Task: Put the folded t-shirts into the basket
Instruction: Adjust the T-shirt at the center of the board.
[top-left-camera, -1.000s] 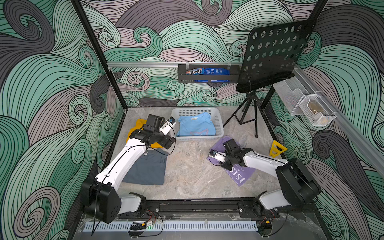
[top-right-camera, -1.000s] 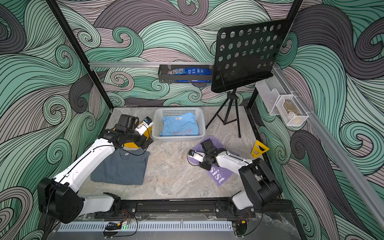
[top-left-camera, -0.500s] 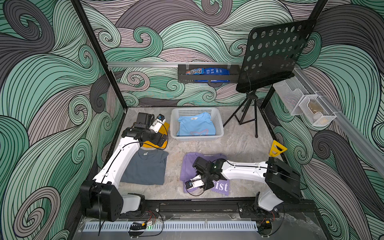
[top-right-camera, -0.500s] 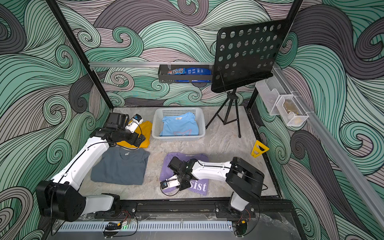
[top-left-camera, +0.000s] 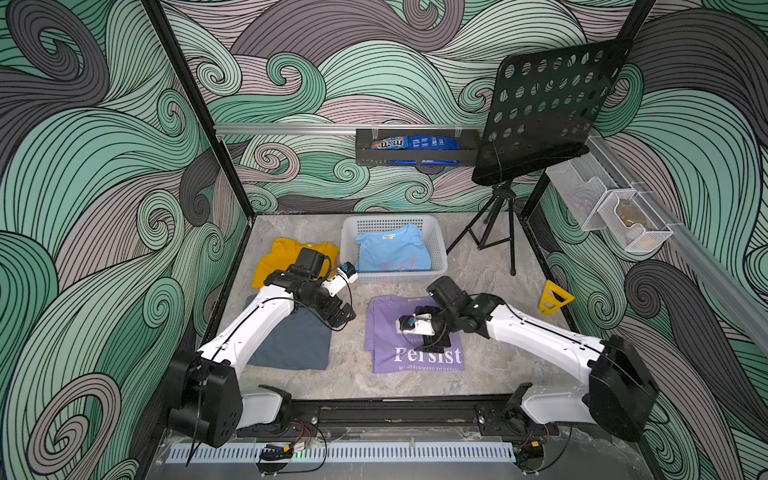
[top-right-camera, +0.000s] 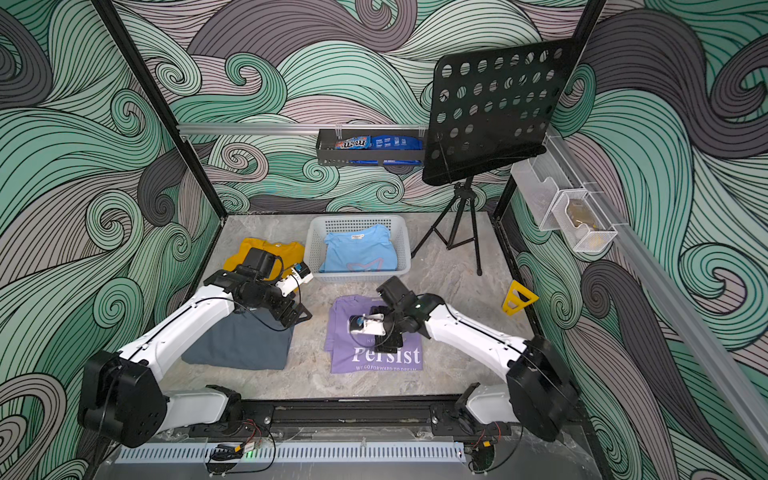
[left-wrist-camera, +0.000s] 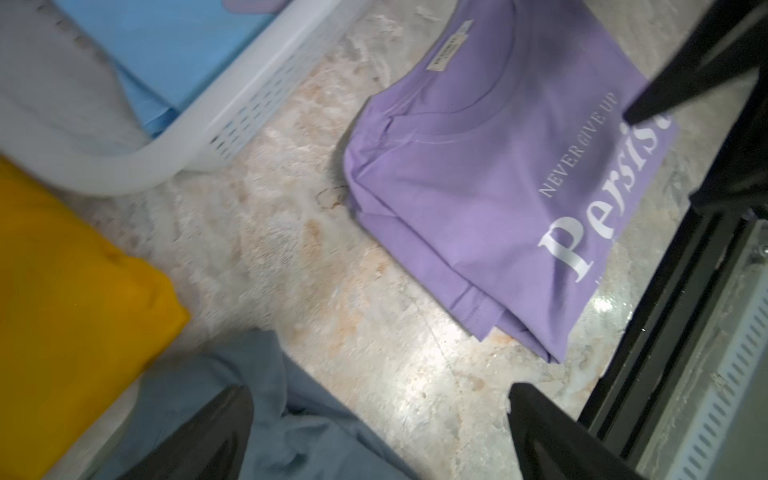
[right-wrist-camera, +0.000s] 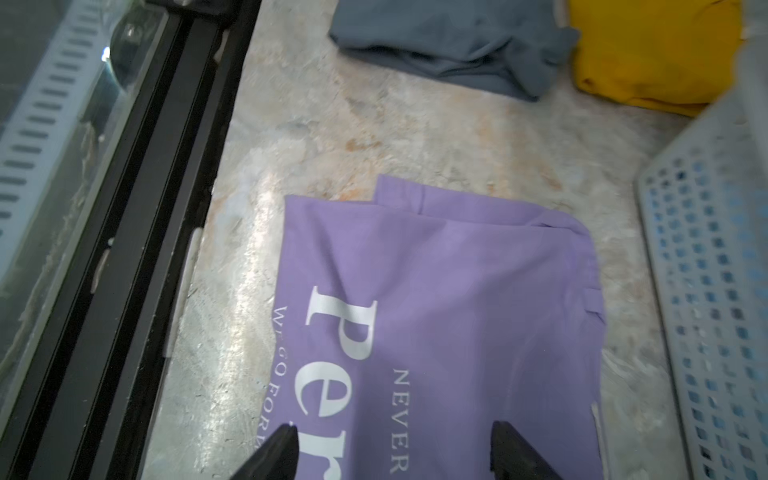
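The white basket (top-left-camera: 395, 220) stands at the back middle and holds the light blue t-shirt (top-left-camera: 392, 253). Left of it lies the mustard t-shirt (top-left-camera: 278, 257), with the grey t-shirt (top-left-camera: 291, 345) in front. The lavender "Persist" t-shirt (top-left-camera: 415, 353) lies flat at the front middle. My left gripper (top-left-camera: 343, 318) hangs open over the grey shirt's right edge (left-wrist-camera: 291, 415), empty. My right gripper (top-left-camera: 436, 338) is open just above the lavender shirt (right-wrist-camera: 457, 291), its fingers straddling the lettering and holding nothing.
A black music stand on a tripod (top-left-camera: 498, 232) stands right of the basket. A yellow triangular piece (top-left-camera: 555, 296) sits at the right edge. A black rack with snack bags (top-left-camera: 415, 147) and wire mesh bins (top-left-camera: 615, 212) hang on the walls. A black rail (top-left-camera: 395, 411) borders the front.
My right gripper dragged the lavender shirt from the right to the front middle, then opened and let it go. My left arm swung from the mustard shirt toward the grey shirt's edge.
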